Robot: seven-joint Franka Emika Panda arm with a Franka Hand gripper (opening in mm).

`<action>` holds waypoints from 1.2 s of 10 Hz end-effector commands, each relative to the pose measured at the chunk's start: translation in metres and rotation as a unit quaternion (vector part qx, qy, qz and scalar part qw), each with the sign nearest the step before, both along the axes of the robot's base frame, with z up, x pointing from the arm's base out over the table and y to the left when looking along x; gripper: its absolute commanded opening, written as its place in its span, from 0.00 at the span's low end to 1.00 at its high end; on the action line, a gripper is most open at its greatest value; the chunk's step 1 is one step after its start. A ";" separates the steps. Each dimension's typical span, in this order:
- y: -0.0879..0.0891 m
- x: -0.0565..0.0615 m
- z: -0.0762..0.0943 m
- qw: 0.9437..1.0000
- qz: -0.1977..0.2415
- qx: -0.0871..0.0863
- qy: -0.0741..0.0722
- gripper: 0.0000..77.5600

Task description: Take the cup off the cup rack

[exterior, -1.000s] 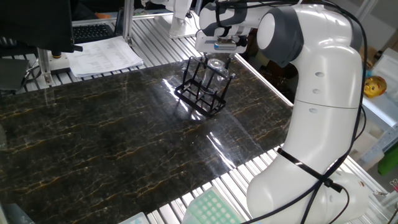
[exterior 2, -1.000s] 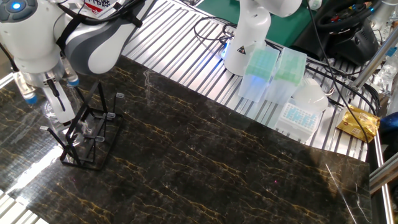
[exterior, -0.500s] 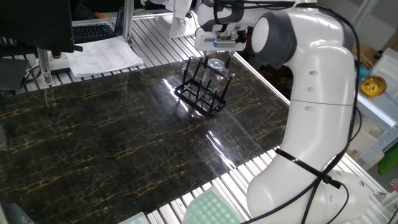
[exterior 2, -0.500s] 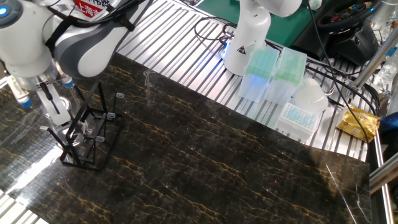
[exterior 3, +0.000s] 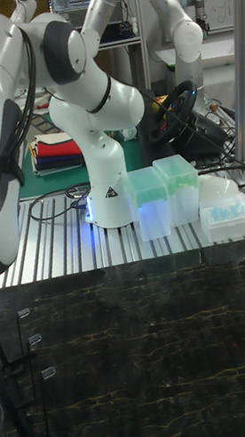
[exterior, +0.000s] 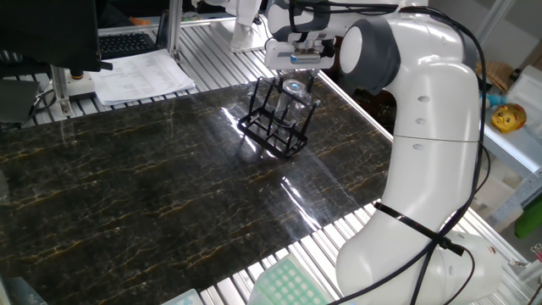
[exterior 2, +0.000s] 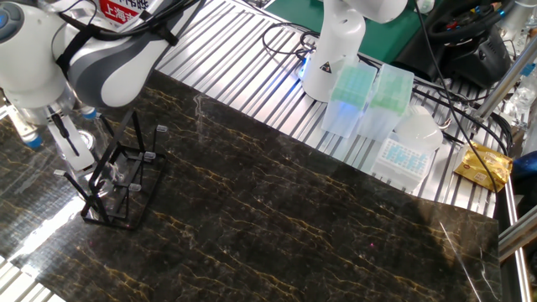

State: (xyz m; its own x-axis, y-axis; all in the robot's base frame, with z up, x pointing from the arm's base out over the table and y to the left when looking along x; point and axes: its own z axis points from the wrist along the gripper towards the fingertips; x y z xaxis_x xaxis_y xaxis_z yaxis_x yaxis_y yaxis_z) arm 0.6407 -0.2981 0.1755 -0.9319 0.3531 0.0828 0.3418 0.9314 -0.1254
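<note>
The black wire cup rack (exterior: 273, 127) stands on the dark marble table, toward its far right side. The clear glass cup (exterior: 294, 88) sits upside down at the rack's back right corner, with its round base showing. My gripper (exterior: 298, 78) hangs straight down over the cup, its fingers reaching to the base. In the other fixed view the gripper (exterior 2: 70, 143) is at the far end of the rack (exterior 2: 117, 180), and the glass can be made out there. I cannot tell how wide the jaws stand. The tall fixed view shows only the rack's edge (exterior 3: 23, 380).
Papers (exterior: 140, 78) and a keyboard lie behind the table. Pipette tip boxes (exterior 2: 361, 96) and a second robot base (exterior 2: 331, 50) stand along the ribbed bench. A yellow packet (exterior 2: 485, 164) lies at the right. The marble top (exterior: 152, 195) stretches to the left of the rack.
The hand has shifted a little away from the robot base, toward the rack's far end, and the elbow has swung with it. The cup and rack look unmoved.
</note>
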 end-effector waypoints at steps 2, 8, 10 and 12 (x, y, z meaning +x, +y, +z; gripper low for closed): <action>-0.001 0.001 0.002 1.000 0.004 -0.001 0.001 0.02; -0.001 0.001 0.002 1.000 0.004 -0.001 0.001 0.02; -0.001 0.001 0.002 1.000 0.004 -0.001 0.001 0.02; -0.008 0.004 0.028 1.000 0.023 -0.002 0.000 0.02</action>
State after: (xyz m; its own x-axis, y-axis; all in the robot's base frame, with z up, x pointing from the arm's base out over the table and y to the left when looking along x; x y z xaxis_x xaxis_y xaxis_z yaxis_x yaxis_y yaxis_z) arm 0.6409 -0.2988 0.1759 -0.9346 0.3451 0.0857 0.3333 0.9342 -0.1271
